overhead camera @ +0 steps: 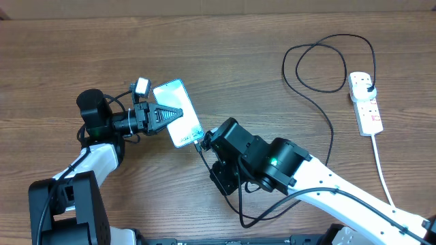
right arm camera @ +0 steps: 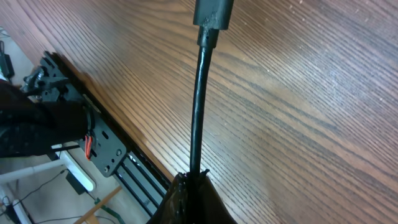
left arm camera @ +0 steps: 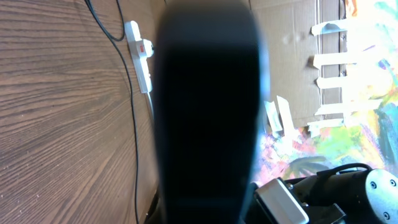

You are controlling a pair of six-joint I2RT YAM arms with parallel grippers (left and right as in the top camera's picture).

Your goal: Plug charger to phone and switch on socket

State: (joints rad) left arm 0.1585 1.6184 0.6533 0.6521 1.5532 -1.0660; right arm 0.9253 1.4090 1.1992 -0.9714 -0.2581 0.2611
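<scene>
The phone [overhead camera: 178, 112] with its light blue screen is held up off the table by my left gripper [overhead camera: 163, 114], which is shut on its edge. In the left wrist view the phone [left arm camera: 208, 112] is a dark blur filling the middle. My right gripper [overhead camera: 204, 139] is shut on the black charger cable [right arm camera: 198, 118] a few centimetres behind its connector tip [right arm camera: 213, 12], which is at the phone's bottom edge. The cable [overhead camera: 327, 116] loops across the table to its plug [overhead camera: 368, 89] in the white socket strip [overhead camera: 364, 102] at the far right. The socket also shows in the left wrist view [left arm camera: 140, 56].
The strip's thick white cord [overhead camera: 381, 170] runs toward the table's front right. The table's front edge and a black rail [right arm camera: 106, 143] show in the right wrist view. Cardboard and taped colourful paper [left arm camera: 336, 93] stand beyond the table's right end.
</scene>
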